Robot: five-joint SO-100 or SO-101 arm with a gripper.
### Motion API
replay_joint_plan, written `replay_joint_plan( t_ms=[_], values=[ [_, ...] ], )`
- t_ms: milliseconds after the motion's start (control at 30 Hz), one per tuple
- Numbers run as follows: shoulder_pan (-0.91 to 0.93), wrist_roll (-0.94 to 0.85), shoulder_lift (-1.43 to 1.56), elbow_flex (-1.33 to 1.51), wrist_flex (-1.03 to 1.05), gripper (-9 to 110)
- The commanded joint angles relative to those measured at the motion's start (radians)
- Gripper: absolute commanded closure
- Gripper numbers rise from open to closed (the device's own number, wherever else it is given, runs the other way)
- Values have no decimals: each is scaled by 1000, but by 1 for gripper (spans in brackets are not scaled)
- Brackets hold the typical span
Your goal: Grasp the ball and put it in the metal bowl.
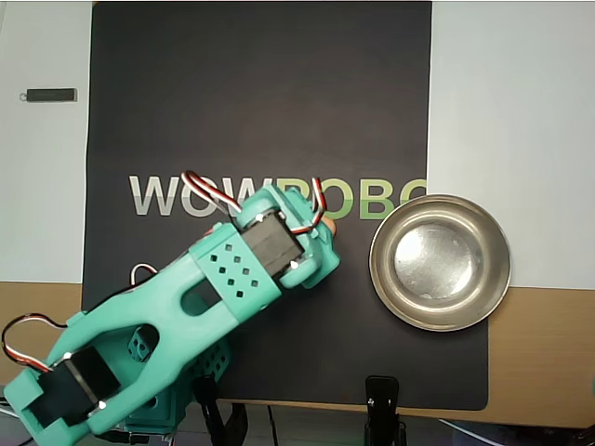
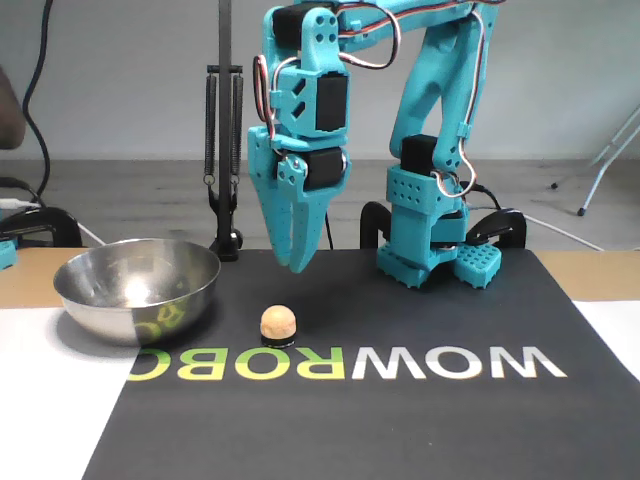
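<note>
The ball [image 2: 278, 322] is a small peach sphere resting on the black mat, a short way right of the metal bowl [image 2: 137, 290] in the fixed view. My teal gripper [image 2: 292, 266] points straight down and hangs above and slightly behind the ball, well clear of it. Its fingers show a narrow gap and hold nothing. From overhead, the wrist covers nearly all of the ball [image 1: 328, 224], leaving only a sliver at its right edge. The shiny bowl [image 1: 378, 265] lies to the right of the wrist and has nothing in it.
The black mat [image 1: 260, 93] carries WOWROBO lettering. The arm's base [image 2: 430, 245] stands at the back of the mat. A black clamp stand [image 2: 225, 150] rises behind the bowl. A small dark bar [image 1: 50, 94] lies on the white surface at the far left.
</note>
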Motion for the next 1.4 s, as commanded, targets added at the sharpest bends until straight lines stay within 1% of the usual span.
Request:
replay_joint_plan(
  t_ms=[0, 200, 967, 1000, 1067, 1133, 1367],
  values=[
    [12, -5, -25, -43, -3, 82],
    [18, 2, -83, -104, -3, 81],
    [9, -6, -103, -132, -3, 80],
    [11, -6, -112, -138, -3, 77],
    [14, -6, -132, -147, -3, 67],
    [15, -6, -153, -160, -3, 62],
    [18, 3, -189, -173, -3, 62]
  ],
)
